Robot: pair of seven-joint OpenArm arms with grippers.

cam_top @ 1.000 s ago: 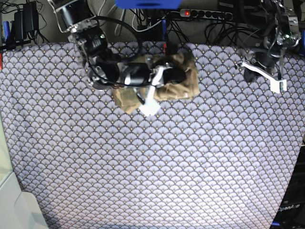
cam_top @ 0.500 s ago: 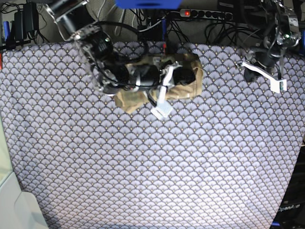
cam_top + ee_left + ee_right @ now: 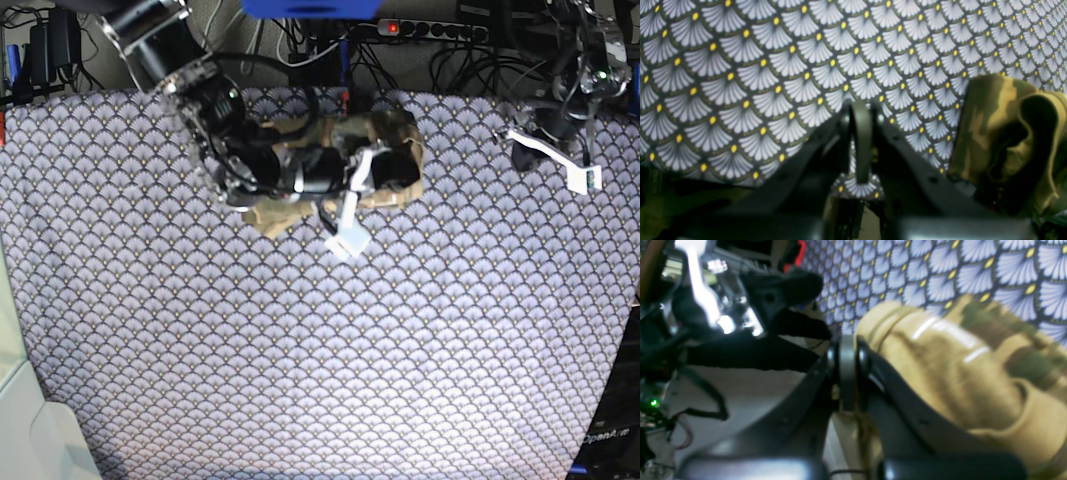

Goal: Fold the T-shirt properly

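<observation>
The camouflage T-shirt (image 3: pixel 268 214) lies bunched at the far middle of the purple scallop tablecloth (image 3: pixel 320 350). My right gripper (image 3: pixel 345 225) reaches over it from the left. In the right wrist view the right gripper (image 3: pixel 846 370) has its jaws together, and tan shirt cloth (image 3: pixel 940 366) bulges against and over one finger. My left gripper (image 3: pixel 560 160) hovers at the far right, apart from the shirt. In the left wrist view the left gripper (image 3: pixel 860 143) is shut and empty over the tablecloth (image 3: pixel 773 66). The shirt's folded edge (image 3: pixel 1003 133) shows at the right of that view.
A power strip (image 3: pixel 430 28) and tangled cables run along the table's far edge. A white object (image 3: pixel 40 440) sits off the near left corner. A black unit (image 3: pixel 610 440) stands at the near right. Arm hardware and cables (image 3: pixel 740 323) fill the right wrist view's left side.
My right gripper has moved a little to the right over the shirt, and the bunched cloth has barely shifted. The left arm has not moved.
</observation>
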